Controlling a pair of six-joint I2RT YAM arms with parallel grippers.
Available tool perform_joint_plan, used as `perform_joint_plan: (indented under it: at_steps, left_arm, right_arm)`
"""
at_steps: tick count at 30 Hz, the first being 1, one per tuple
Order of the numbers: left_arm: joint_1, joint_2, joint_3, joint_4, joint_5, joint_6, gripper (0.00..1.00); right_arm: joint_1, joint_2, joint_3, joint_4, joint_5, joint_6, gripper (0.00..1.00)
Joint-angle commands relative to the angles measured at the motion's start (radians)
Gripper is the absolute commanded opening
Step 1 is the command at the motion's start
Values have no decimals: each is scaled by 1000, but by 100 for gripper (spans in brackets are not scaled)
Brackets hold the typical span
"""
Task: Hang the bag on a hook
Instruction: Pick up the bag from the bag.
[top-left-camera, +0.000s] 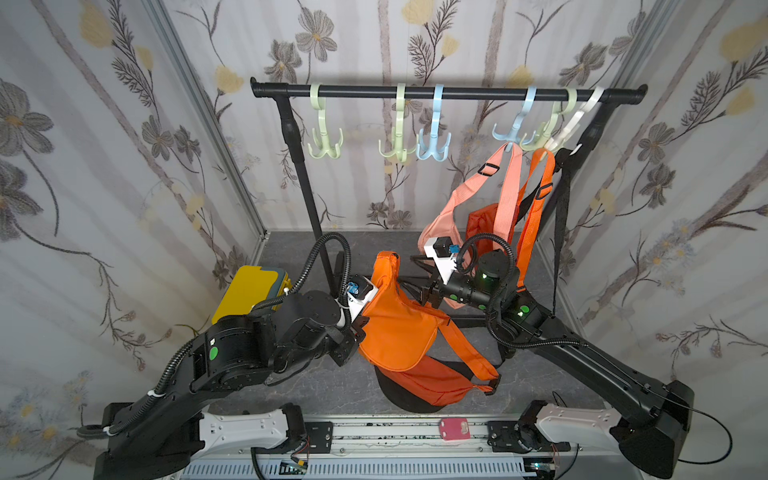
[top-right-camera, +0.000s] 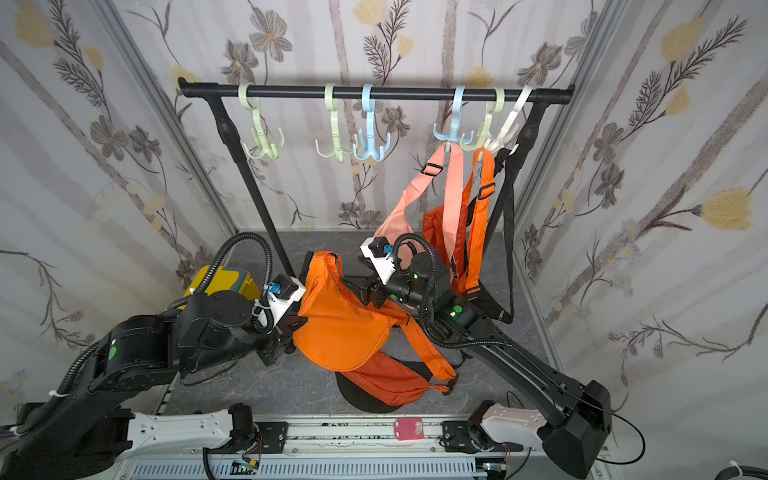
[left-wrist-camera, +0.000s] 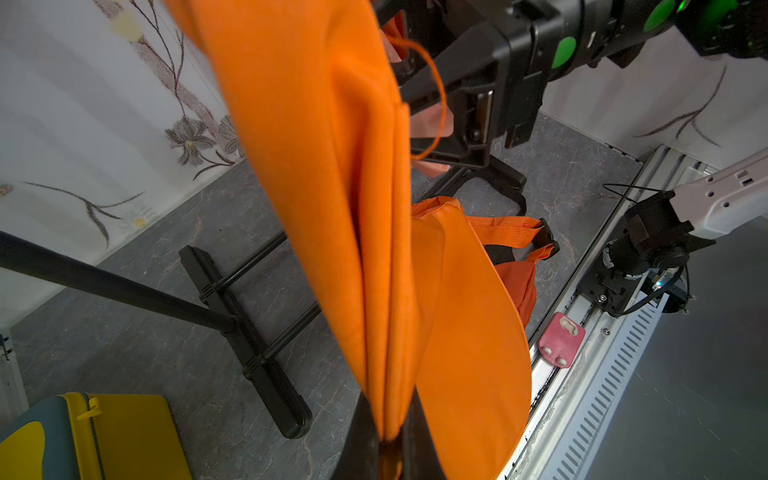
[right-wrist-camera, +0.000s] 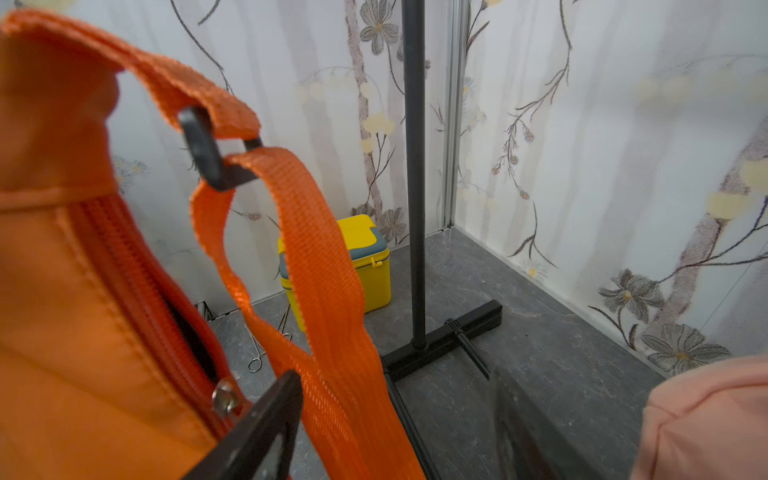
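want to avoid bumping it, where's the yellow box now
In both top views the yellow box sits on the floor on the robot's left, beside the rack's left post.

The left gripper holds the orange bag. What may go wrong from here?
1. The left gripper pinches only a fold of the orange bag; the fabric may slip out.
2. The right gripper is open and the strap is not gripped; closing may miss it.
3. Hanging bags crowd one end of the rail; the strap may snag there.
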Motion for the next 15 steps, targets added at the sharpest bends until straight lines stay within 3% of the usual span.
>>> perform_joint_plan:
  at_steps: [1,15]
  left_arm:
    - [-1,5,19,33,-10,14,0]
    - [-1,7,26,24,-7,9,0]
  right_arm:
    - [6,11,8,6,-46,-31,82]
    - [45,178,134,17,-102,-52,85]
